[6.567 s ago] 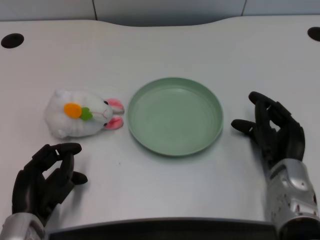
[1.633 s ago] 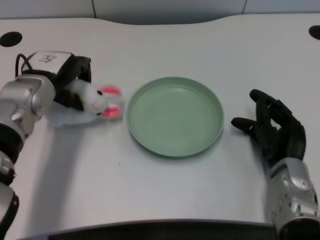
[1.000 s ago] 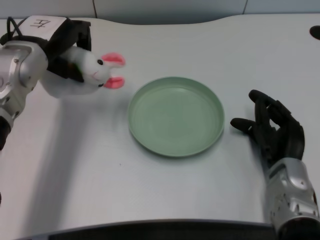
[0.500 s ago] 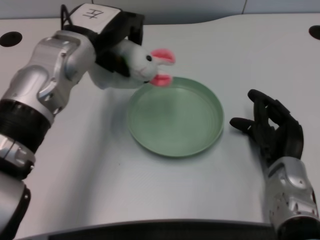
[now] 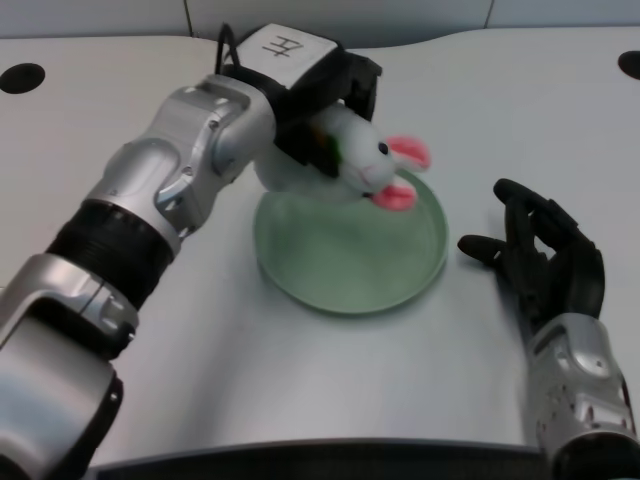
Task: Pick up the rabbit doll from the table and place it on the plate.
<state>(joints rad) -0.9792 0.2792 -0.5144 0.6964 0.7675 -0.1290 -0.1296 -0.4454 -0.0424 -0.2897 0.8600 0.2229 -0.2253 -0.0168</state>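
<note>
White plush in the air, folks: the rabbit (image 5: 345, 160) is up off the desk (image 5: 200, 380) and hanging over the far part of the green plate (image 5: 345, 265), clasped from above by the left robot hand (image 5: 330, 95), whose black fingers wrap the doll's back and sides while its face and pink ears poke out toward the right hand's side. That top-down grasp makes sense, I'd say: it leaves the doll's underside free, so it can go straight down onto the plate with no fingers caught beneath. The silver forearm slants in across the left of the view, which keeps the arm clear of the plate's near rim. The doll looks tilted, head lower than rump and ears just above the plate's far right edge; whether anything touches the dish I cannot tell, though it reads as hovering. By my reckoning the carry is nearly done and only the lowering and release remain. The risk? Let go here and the soft body may land on the rim and roll off, so a nudge toward the middle would be wise. The plate sits flat in mid-desk, its bowl bare and ready
</note>
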